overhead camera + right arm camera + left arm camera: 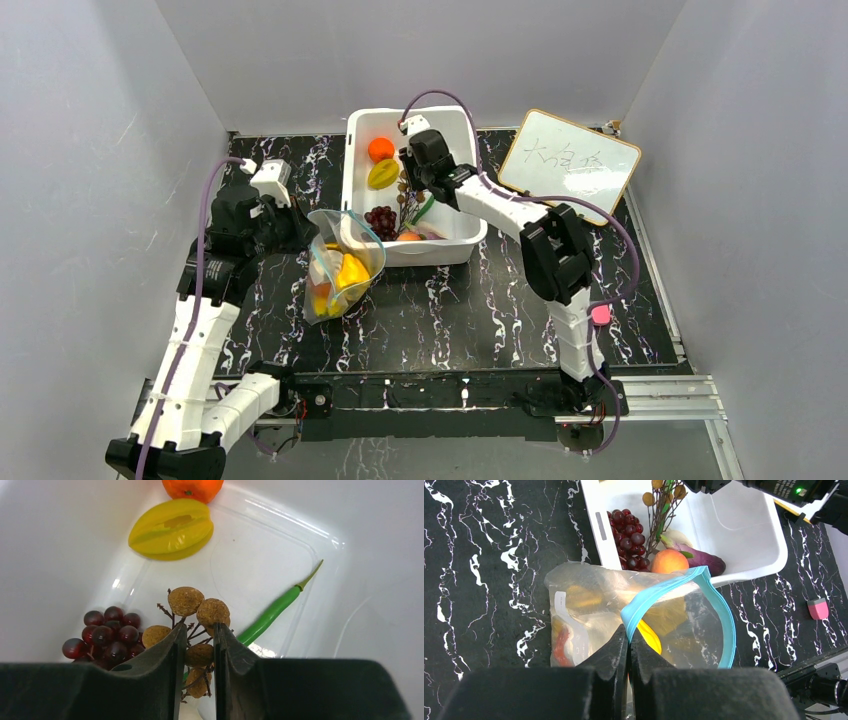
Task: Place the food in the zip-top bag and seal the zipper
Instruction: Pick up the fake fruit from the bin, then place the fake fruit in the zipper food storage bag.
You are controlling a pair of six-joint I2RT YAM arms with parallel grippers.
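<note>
The clear zip-top bag (pixel 343 268) lies left of the white tub (pixel 455 240), mouth open, with yellow and orange food inside. My left gripper (pixel 629 636) is shut on the bag's teal zipper (pixel 709 582) and holds the mouth up; it also shows in the top view (pixel 297 230). My right gripper (pixel 195 636) is inside the tub, jaws closed on a twiggy cluster of brown round fruits (pixel 200 611). In the tub lie a yellow star-shaped fruit (pixel 171 528), an orange (pixel 192 487), a green pod (pixel 272 612), dark red grapes (pixel 105 637), a peach-coloured fruit (pixel 668 561) and a purple piece (pixel 703 560).
A small whiteboard (pixel 570 160) leans at the tub's right. A pink eraser (pixel 600 314) lies on the black marbled table (pixel 470 300) by the right arm. Grey walls close in the sides and back.
</note>
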